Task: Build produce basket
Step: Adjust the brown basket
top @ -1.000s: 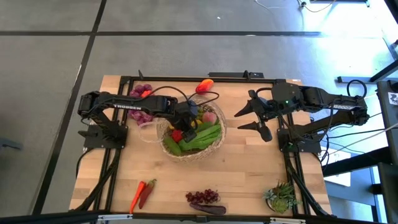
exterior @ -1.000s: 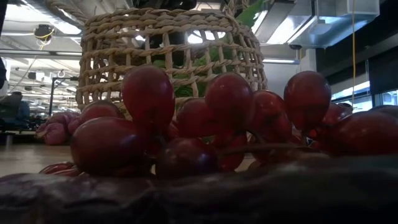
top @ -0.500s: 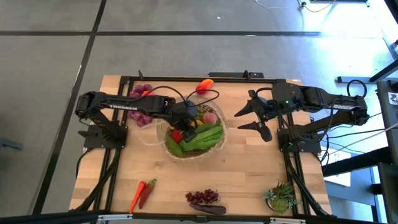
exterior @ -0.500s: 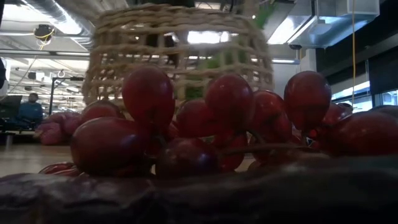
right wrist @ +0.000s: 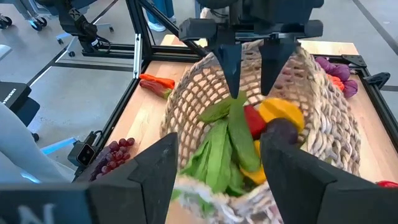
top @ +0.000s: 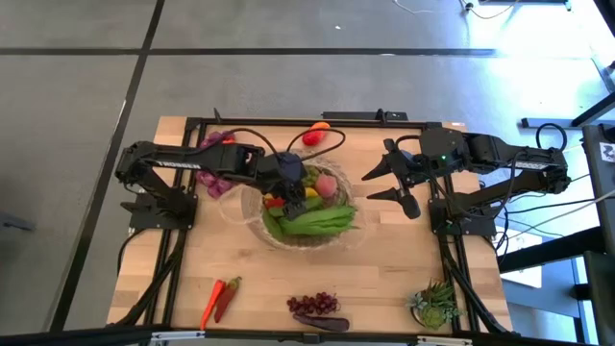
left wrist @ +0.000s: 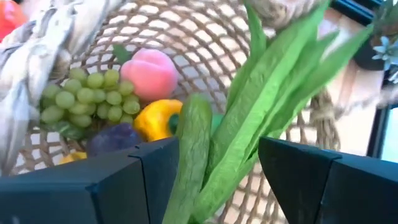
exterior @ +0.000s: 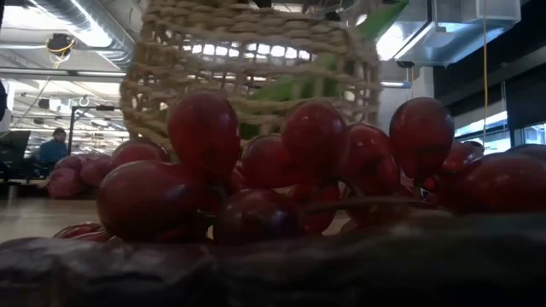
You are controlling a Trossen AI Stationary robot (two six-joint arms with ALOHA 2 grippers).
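Left gripper (top: 291,195) over tilted basket (top: 252,213) mid-table, jaws part-open; whether they grip anything, cannot tell.
Right gripper (top: 384,183) open, empty, beside it. Grapes (top: 314,304), chillies (top: 220,297), potted plant (top: 434,304) along near edge.

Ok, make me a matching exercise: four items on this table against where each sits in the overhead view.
Things:
1. chillies
2. dark red grape bunch
3. potted plant
4. peach

Places:
A. bottom edge, middle
B. inside the basket
C. bottom left
D. bottom right corner

Pairs: 1-C, 2-A, 3-D, 4-B
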